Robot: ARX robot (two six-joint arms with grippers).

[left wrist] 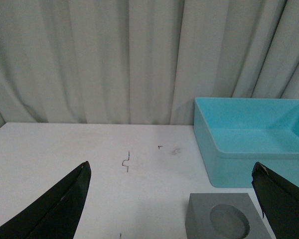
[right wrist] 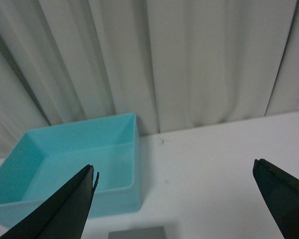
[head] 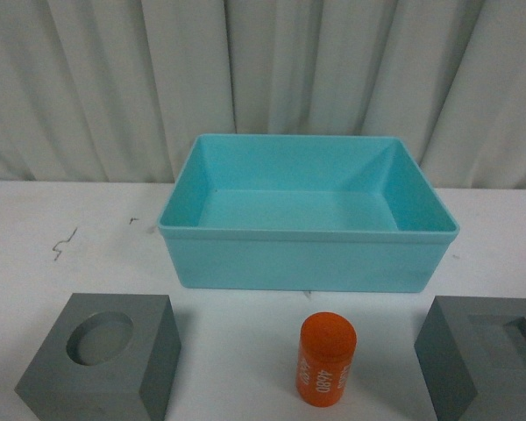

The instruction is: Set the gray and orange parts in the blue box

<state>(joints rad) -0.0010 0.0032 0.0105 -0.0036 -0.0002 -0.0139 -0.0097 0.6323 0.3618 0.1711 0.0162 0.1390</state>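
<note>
Turquoise-blue plastic forms the blue box (head: pixel 302 263), a wide bin with sloped walls and a rim that sits on the white table (head: pixel 245 351) in front of a pale pleated curtain (head: pixel 114 79). In the front view the orange cylinder (head: pixel 326 360) stands upright nearest the camera, a little right of centre, with white digits running down its side. The box lies at 12 o'clock from it, close but apart. At 9 o'clock from the cylinder rests the gray cube with a round recess (head: pixel 101 355), its recess facing up. At 3 o'clock rests the gray cube with a square recess (head: pixel 486 355), cut off by the frame edge. All three parts stand on the table outside the box, none touching it or each other. A small dark scuff (head: pixel 63 244) marks the tabletop at 10 o'clock from the round-recess cube. Neither arm appears in the front view. In the left wrist view the left gripper (left wrist: pixel 172 165) is released, its dark fingers (left wrist: pixel 55 209) spread wide, with the round-recess cube and the box corner seen beyond them. In the right wrist view the right gripper (right wrist: pixel 174 166) is likewise released, jaws far apart and clasping no part, facing the box and the curtain.
</note>
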